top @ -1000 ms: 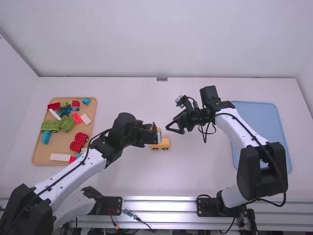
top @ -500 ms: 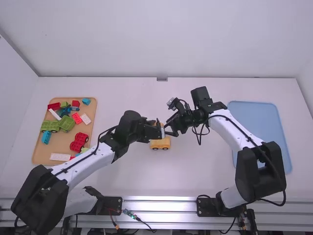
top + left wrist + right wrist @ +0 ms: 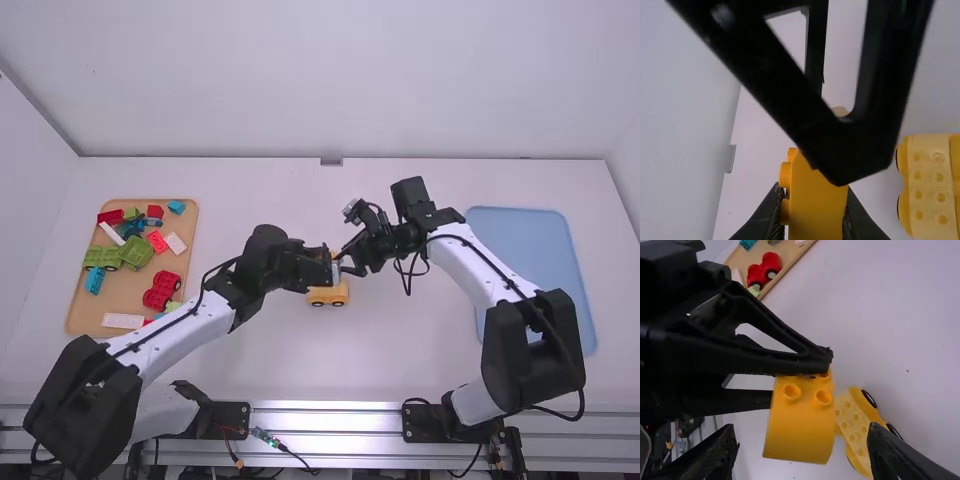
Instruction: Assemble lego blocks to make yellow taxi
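Observation:
In the high view my left gripper [image 3: 326, 268] is above the yellow wheeled base [image 3: 328, 295], and my right gripper [image 3: 348, 264] faces it closely from the right. The left wrist view has my left gripper [image 3: 814, 200] shut on a yellow block [image 3: 816, 210], with the right gripper's dark fingers crossing in front; the studded yellow base [image 3: 930, 190] lies beyond. In the right wrist view, my right gripper [image 3: 801, 440] is open, its fingers standing wide on either side of the yellow block [image 3: 800, 432]. Past the block is the base [image 3: 857, 422] on the table.
A wooden tray [image 3: 135, 285] of mixed red, green and blue pieces lies at the left. On the right, partly behind the right arm, is a blue tray [image 3: 520, 235]. The white table [image 3: 400, 350] lies between them.
The right gripper has moved left toward the held block. My left gripper has shifted slightly right with the block, bringing the two grippers close together. The wheeled base has stayed put.

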